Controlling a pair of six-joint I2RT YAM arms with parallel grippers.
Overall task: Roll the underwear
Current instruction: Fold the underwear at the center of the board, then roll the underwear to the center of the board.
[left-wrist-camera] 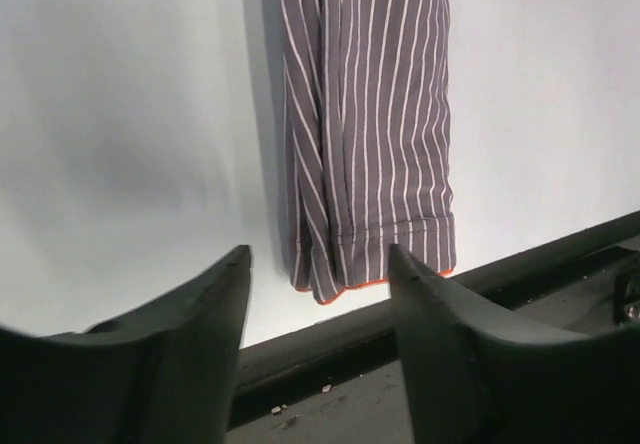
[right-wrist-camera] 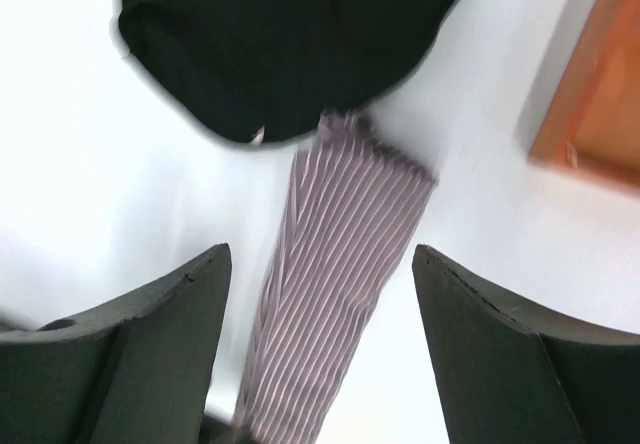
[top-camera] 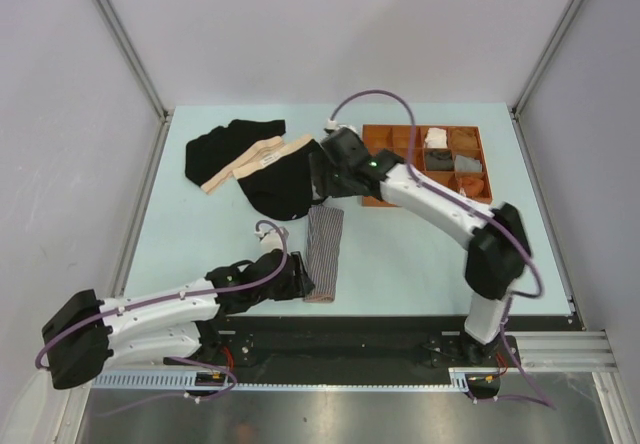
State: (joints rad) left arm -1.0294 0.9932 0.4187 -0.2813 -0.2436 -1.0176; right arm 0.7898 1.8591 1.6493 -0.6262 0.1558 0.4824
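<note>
Pale blue-green tabletop [top-camera: 420, 254], grey walls all round, and stretched across the middle lies the grey pin-striped cloth boxer short [top-camera: 323, 254], folded into one long narrow strip running from the near edge away toward the far side. The left gripper [top-camera: 295, 274] sits at its near end with fingers spread and nothing between them. The right gripper [top-camera: 318, 189] hangs over the far end, jaws wide apart and likewise empty. The roll looks ready to start. I'd take the near hem across its full width, turn it over tight and keep the strip straight, with the far end pressed down so it can't skew. The left wrist view catches the hem [left-wrist-camera: 370, 264] with its thin orange edge, close to the dark table rail, a detail lost from above. The right wrist view shows the far end [right-wrist-camera: 340, 294] meeting the nearer black cloth brief [right-wrist-camera: 290, 34], touching or tucked under, I cannot tell. Only the top view shows the second black brief with beige waistband [top-camera: 212, 154].
</note>
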